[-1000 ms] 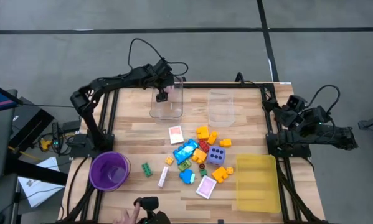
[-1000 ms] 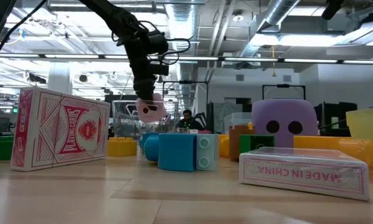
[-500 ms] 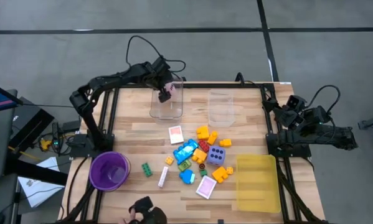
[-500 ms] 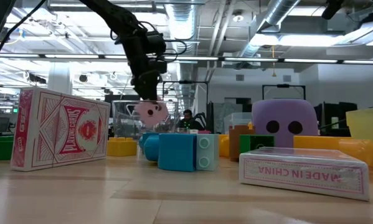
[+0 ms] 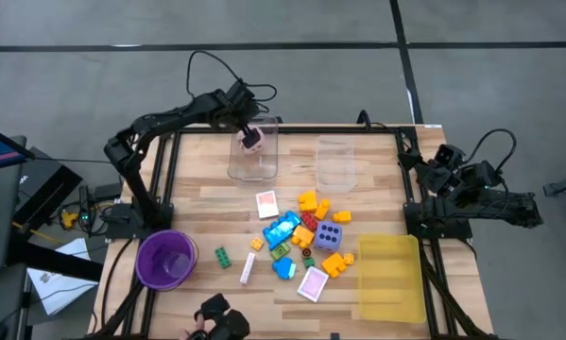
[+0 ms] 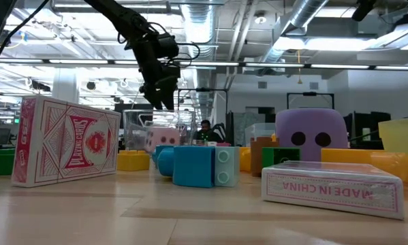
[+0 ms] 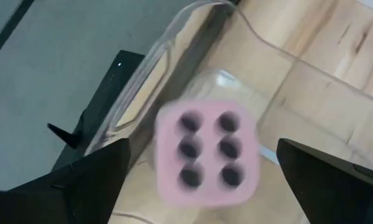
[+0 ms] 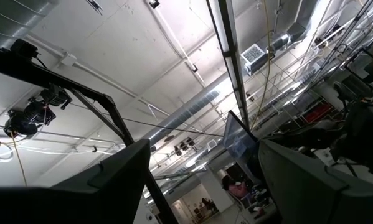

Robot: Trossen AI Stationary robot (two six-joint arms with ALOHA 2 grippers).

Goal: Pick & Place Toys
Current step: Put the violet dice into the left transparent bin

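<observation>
A pink dotted die (image 7: 205,152) is inside the left clear box (image 5: 233,170), at its far end, below my left gripper (image 7: 203,146) and apart from its fingers. In the low view the die (image 6: 161,139) is low behind the box wall, under the gripper (image 6: 164,102). That gripper is open and slants down over the box. Many toys (image 5: 306,236) lie in a heap at the table's middle: coloured blocks, a purple die and card packs. My right gripper (image 8: 203,146) is open with nothing in it. It points up at the ceiling, off the table's right edge.
A second clear box (image 5: 335,162) stands to the right of the first. A yellow tray (image 5: 391,277) lies at the near right and a purple cup (image 5: 165,258) at the near left. A person's hand (image 5: 216,316) shows at the table's near edge.
My left gripper has rolled about its own axis above the left clear box. The pink die, held between its fingers in both earlier frames, has left them and dropped down into the box.
</observation>
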